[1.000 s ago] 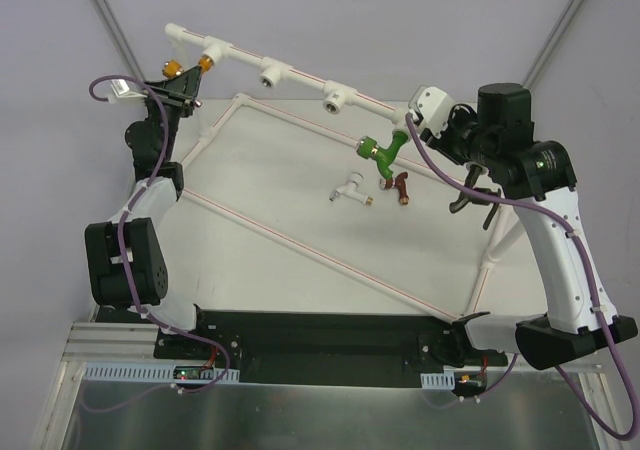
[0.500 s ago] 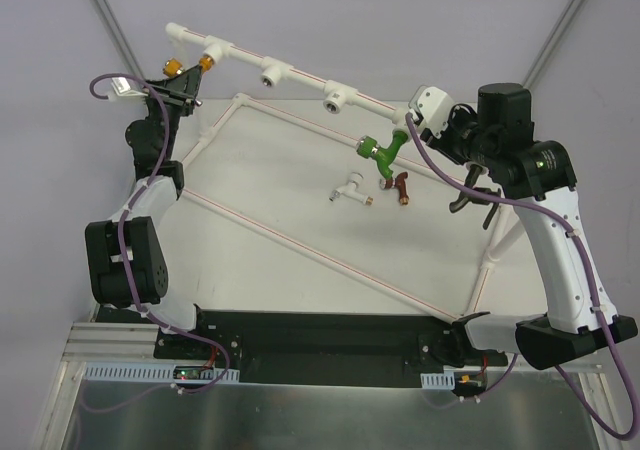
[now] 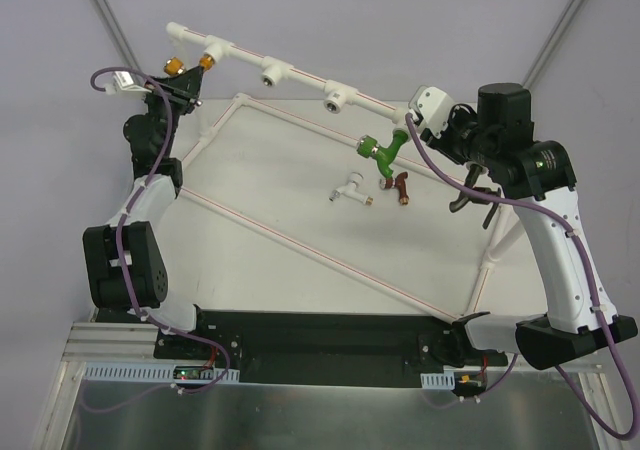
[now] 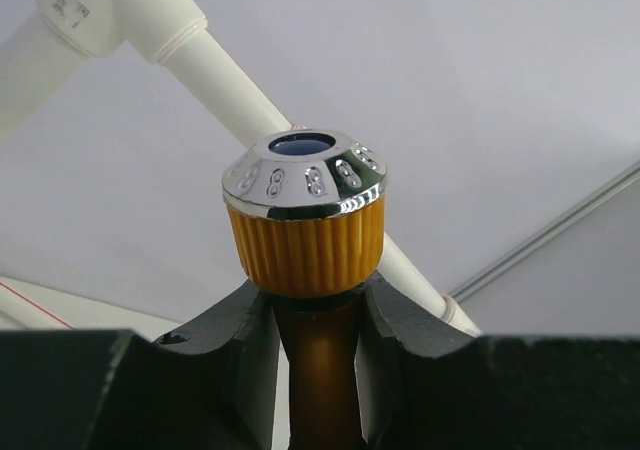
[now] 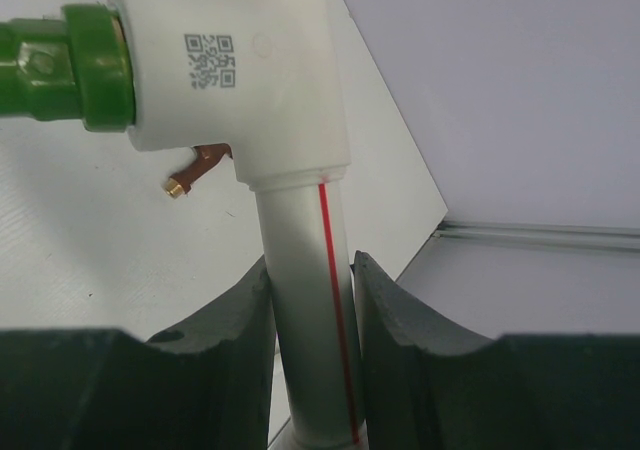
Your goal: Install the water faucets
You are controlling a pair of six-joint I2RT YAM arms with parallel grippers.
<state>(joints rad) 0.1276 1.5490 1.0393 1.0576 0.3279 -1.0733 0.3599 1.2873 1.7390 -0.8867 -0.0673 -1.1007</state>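
Threading appears to be the step in hand.

Item 1: orange-gold faucet with ribbed knob and chrome cap (image 4: 305, 245), located at the far-left tee of the white plastic pipe frame (image 3: 300, 76), above the desk (image 3: 270, 190). Holding it is the left end effector (image 4: 315, 315), its 2 fingers pinched onto the brass-coloured neck just under the knob.

Item 2: green faucet (image 5: 60, 65), seated in the white tee fitting (image 5: 235, 80) at the right end of the rail. Beside that tee the right end effector (image 5: 310, 295) is pressed around the level red-striped pipe, apparently bracing the frame.

Item 3: small white faucet (image 3: 350, 188) and dark red faucet (image 3: 401, 183), loose on the desk, near each other but apart. 2 round tee sockets (image 3: 270, 74) on the rail stand unfilled.

Handling note (judgement): turn the orange-gold faucet strictly about its thread axis and keep it square to the tee so the thread does not cross. Regrip on the neck, not the slick chrome cap. Let the right arm hold the frame steady against the twist. Finish with the spout facing the same way as the green one.

Markings: 1 black QR code (image 5: 209, 62) on the right tee, and a smaller square code (image 4: 72, 8) on the left fitting. No words or brand are legible.
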